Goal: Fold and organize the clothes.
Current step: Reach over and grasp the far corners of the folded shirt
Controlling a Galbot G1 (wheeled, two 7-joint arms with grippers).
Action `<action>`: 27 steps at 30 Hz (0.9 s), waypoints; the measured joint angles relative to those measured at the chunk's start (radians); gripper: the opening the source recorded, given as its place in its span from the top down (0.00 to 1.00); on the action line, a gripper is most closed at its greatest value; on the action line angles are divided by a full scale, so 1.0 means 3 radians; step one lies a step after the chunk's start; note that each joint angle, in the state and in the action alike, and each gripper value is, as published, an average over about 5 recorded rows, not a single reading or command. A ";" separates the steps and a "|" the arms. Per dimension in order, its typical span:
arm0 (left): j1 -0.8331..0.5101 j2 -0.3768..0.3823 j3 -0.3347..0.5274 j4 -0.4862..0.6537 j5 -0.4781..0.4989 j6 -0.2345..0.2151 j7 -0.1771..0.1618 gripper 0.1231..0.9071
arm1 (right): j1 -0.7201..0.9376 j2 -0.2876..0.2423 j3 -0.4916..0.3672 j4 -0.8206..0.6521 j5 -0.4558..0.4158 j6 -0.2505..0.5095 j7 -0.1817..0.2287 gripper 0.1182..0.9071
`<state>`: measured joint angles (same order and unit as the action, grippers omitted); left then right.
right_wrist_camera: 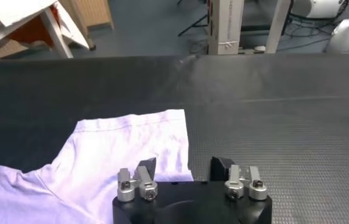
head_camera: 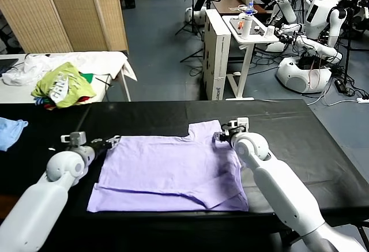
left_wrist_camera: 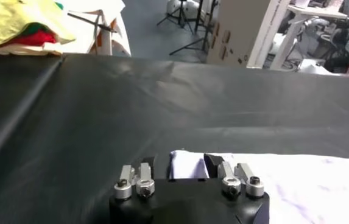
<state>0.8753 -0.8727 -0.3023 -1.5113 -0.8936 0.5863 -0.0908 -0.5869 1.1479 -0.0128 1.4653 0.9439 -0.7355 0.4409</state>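
Note:
The lavender T-shirt (head_camera: pixel 167 171) lies spread on the black table (head_camera: pixel 300 136), with one sleeve pointing to the far side. My left gripper (head_camera: pixel 112 141) is low at the shirt's far left corner. In the left wrist view this gripper (left_wrist_camera: pixel 181 163) is open, and the shirt corner (left_wrist_camera: pixel 186 165) lies between its jaws. My right gripper (head_camera: pixel 221 136) is at the far right sleeve. In the right wrist view this gripper (right_wrist_camera: pixel 183 165) is open over the sleeve's edge (right_wrist_camera: pixel 162 146), one finger above cloth and the other above bare table.
A lime-green and white garment heap (head_camera: pixel 60 85) lies on a white table at the back left. A small light-blue cloth (head_camera: pixel 11 131) sits at the black table's left edge. A folding screen, a white desk (head_camera: pixel 248 30) and other robots stand behind.

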 joint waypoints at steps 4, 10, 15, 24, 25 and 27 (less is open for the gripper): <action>0.0016 0.0001 0.0003 -0.0006 0.0005 0.0001 0.0010 0.81 | -0.0005 0.0010 0.0004 -0.0015 -0.0011 0.0001 -0.0015 0.92; 0.0037 0.0014 0.0006 -0.0014 0.0014 0.0000 0.0044 0.91 | -0.0026 -0.0004 0.0011 0.0047 -0.0053 -0.0004 -0.0076 0.97; 0.0044 0.0042 -0.0011 -0.0040 0.0008 -0.0005 0.0062 0.96 | -0.0078 -0.0047 0.0044 0.0146 -0.0094 -0.0003 -0.0199 0.97; 0.0165 0.0128 -0.0150 -0.0225 -0.0065 -0.0034 0.0059 0.97 | -0.0229 -0.0167 0.0162 0.0405 -0.0118 0.0229 -0.0310 0.97; 0.0190 0.0141 -0.0170 -0.0259 -0.0076 -0.0035 0.0059 0.97 | -0.0248 -0.0184 0.0175 0.0442 -0.0117 0.0237 -0.0310 0.97; 0.0249 0.0169 -0.0214 -0.0337 -0.0095 -0.0037 0.0058 0.97 | -0.0289 -0.0221 0.0201 0.0521 -0.0110 0.0244 -0.0309 0.97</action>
<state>0.9501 -0.8220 -0.3665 -1.6125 -0.9221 0.5751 -0.0733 -0.6737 1.0815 0.0474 1.6215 0.9110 -0.6623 0.3483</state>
